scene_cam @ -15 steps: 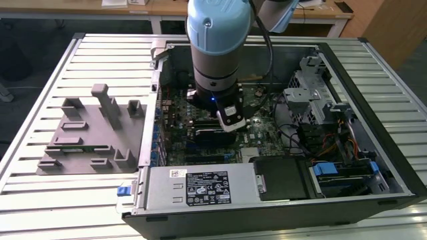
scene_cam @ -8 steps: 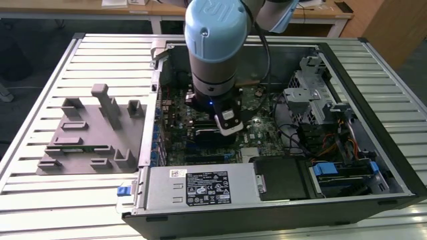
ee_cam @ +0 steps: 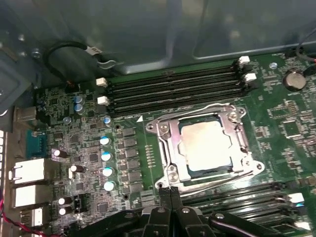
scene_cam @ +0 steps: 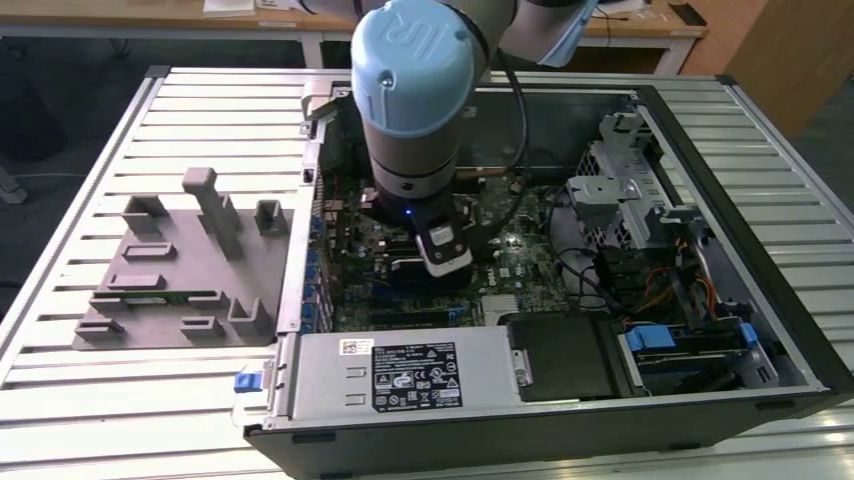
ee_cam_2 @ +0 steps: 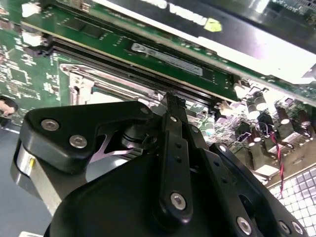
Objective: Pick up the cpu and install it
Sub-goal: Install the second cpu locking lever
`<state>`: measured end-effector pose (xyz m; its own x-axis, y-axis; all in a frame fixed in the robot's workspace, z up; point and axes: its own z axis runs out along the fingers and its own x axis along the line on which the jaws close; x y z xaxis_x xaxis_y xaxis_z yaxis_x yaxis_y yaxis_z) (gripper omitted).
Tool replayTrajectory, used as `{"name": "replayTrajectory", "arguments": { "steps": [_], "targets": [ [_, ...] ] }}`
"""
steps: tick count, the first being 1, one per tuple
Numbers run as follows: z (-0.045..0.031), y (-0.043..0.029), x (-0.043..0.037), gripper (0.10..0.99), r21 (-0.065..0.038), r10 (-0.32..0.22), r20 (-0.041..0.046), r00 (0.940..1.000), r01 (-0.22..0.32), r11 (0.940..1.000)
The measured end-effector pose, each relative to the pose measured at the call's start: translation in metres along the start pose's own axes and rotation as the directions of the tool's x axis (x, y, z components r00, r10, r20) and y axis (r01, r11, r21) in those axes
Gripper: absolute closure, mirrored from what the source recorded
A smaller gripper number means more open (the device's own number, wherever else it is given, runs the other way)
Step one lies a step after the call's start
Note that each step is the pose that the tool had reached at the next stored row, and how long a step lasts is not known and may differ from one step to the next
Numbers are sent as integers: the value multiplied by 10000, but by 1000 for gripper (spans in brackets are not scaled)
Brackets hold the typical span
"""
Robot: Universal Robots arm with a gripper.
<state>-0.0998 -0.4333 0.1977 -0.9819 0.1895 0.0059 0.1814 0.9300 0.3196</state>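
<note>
We see the cpu (ee_cam: 205, 145) lying flat in the motherboard socket (ee_cam: 168, 143), metal frame around it, so it looks already placed. It is square with no long axis; plate faces up, edges parallel to the RAM slots (ee_cam: 173, 89). The tool (ee_cam: 170, 193) sits at the socket's 6 o'clock in the first wrist view, fingertips pressed together, gripping nothing. Grey fixture tray (scene_cam: 174, 270) rests on the desk (scene_cam: 80, 400), at the case's 9 o'clock in the exterior view.

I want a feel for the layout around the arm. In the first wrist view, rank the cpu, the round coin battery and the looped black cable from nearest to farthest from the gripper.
1. The cpu, in its socket just beyond the gripper.
2. The coin battery, on the board's far corner.
3. The looped black cable, against the case wall; close to the battery's distance, so this order is loose.
</note>
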Motion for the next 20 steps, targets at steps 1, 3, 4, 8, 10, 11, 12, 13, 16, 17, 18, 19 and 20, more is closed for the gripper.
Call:
{"name": "replayTrajectory", "arguments": {
  "steps": [1,3,4,8,10,11,12,13,16,17,18,19,20],
  "targets": [
    [9,-5,8,980,-11,2,-2,10000,-2,10000],
    [24,-11,16,980,-50,4,-10,10000,-4,10000],
    [31,-13,18,980,-79,4,-16,10000,-4,10000],
    [54,-13,24,980,-244,14,-46,10000,-15,9997],
    [69,-4,28,980,-289,18,-55,10000,-20,9996],
    [78,0,29,980,-299,18,-56,10000,-20,9996],
    [85,4,30,980,-300,18,-56,10000,-19,9995],
    [92,7,31,980,-299,17,-57,10000,-19,9996],
    [111,10,33,980,-300,17,-57,10000,-18,9995],
    [112,10,33,980,-297,17,-58,10000,-19,9996],
    [114,10,33,980,-283,16,-54,10000,-18,9996],
    [116,9,35,980,-264,16,-50,10000,-18,9997],
    [117,9,36,980,-250,15,-48,10000,-17,9997]
  ]
}}
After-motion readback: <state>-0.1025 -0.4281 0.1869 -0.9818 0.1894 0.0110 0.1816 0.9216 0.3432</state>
